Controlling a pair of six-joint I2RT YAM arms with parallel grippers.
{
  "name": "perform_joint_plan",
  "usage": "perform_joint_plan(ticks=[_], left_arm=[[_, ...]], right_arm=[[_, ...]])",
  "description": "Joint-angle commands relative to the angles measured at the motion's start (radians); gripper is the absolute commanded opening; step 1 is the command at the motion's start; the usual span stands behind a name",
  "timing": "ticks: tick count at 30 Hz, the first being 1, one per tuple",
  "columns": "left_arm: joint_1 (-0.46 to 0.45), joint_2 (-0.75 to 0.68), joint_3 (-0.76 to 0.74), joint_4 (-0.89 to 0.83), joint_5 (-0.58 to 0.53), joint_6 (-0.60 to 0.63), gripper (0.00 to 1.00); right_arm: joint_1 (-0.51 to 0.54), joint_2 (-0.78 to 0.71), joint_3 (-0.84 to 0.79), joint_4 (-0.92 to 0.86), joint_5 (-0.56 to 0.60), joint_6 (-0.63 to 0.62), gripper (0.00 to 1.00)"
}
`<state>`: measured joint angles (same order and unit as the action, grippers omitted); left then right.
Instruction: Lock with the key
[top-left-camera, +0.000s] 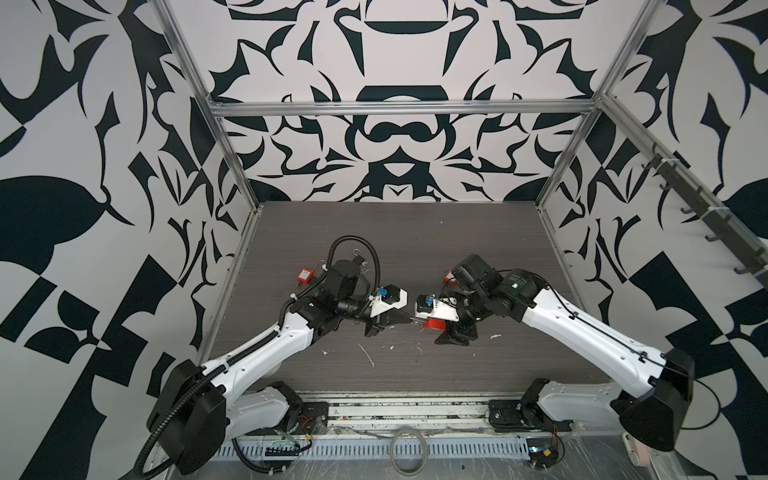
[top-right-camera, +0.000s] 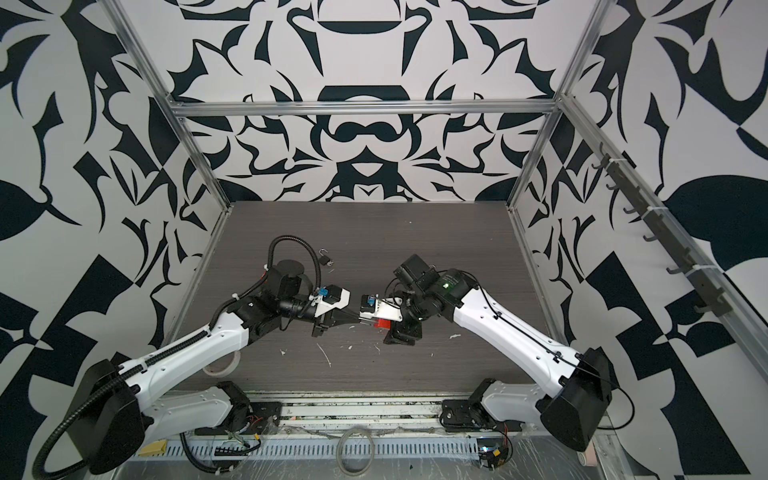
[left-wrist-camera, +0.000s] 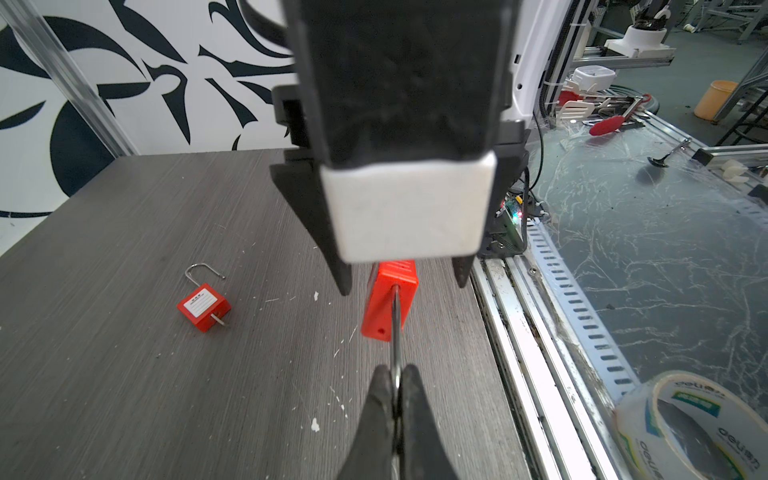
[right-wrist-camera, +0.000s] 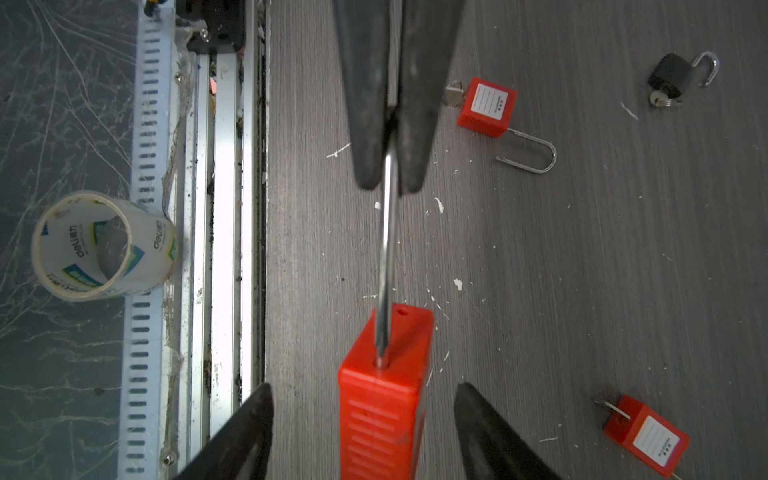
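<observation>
A red padlock (right-wrist-camera: 382, 415) hangs in the air between my two grippers, above the dark table (right-wrist-camera: 582, 270). My left gripper (left-wrist-camera: 397, 372) is shut on its steel shackle (right-wrist-camera: 386, 249), which runs out of the top of the lock body (left-wrist-camera: 388, 303) beside an empty hole. My right gripper (right-wrist-camera: 363, 386) is open, a finger on each side of the body and a gap on both sides. In both top views the grippers meet tip to tip at mid-table, with the padlock (top-left-camera: 436, 324) (top-right-camera: 382, 323) under the right one. The key of this padlock is hidden.
Another red padlock (right-wrist-camera: 488, 106) with an open shackle lies on the table, a further red one (right-wrist-camera: 646, 436) lies nearby, and a black padlock (right-wrist-camera: 671, 75) lies farther off. A tape roll (right-wrist-camera: 104, 245) stands beyond the table's front rail (right-wrist-camera: 224, 208).
</observation>
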<state>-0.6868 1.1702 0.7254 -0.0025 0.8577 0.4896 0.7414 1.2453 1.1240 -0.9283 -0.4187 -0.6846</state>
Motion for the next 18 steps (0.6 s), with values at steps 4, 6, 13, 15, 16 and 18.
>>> perform_joint_plan(ticks=[4, 6, 13, 15, 16, 18], left_arm=[[-0.002, -0.024, -0.011, 0.032, 0.047, -0.009, 0.0], [-0.004, -0.024, -0.009, 0.032, 0.052, -0.011, 0.0], [-0.009, -0.024, -0.009, 0.033, 0.051, -0.013, 0.0], [-0.011, -0.025, -0.011, 0.033, 0.048, -0.014, 0.0], [-0.011, -0.026, -0.011, 0.033, 0.049, -0.014, 0.0], [-0.013, -0.027, -0.01, 0.033, 0.048, -0.015, 0.0]], right_arm=[[0.003, 0.007, 0.035, -0.027, -0.036, -0.003, 0.56], [0.003, 0.004, 0.036, -0.026, -0.047, -0.001, 0.54], [0.003, -0.005, 0.033, -0.018, -0.057, 0.001, 0.41], [0.003, -0.01, 0.032, -0.01, -0.057, 0.003, 0.37], [0.003, -0.012, 0.032, -0.005, -0.058, 0.004, 0.35], [0.003, -0.012, 0.03, -0.004, -0.058, 0.003, 0.27]])
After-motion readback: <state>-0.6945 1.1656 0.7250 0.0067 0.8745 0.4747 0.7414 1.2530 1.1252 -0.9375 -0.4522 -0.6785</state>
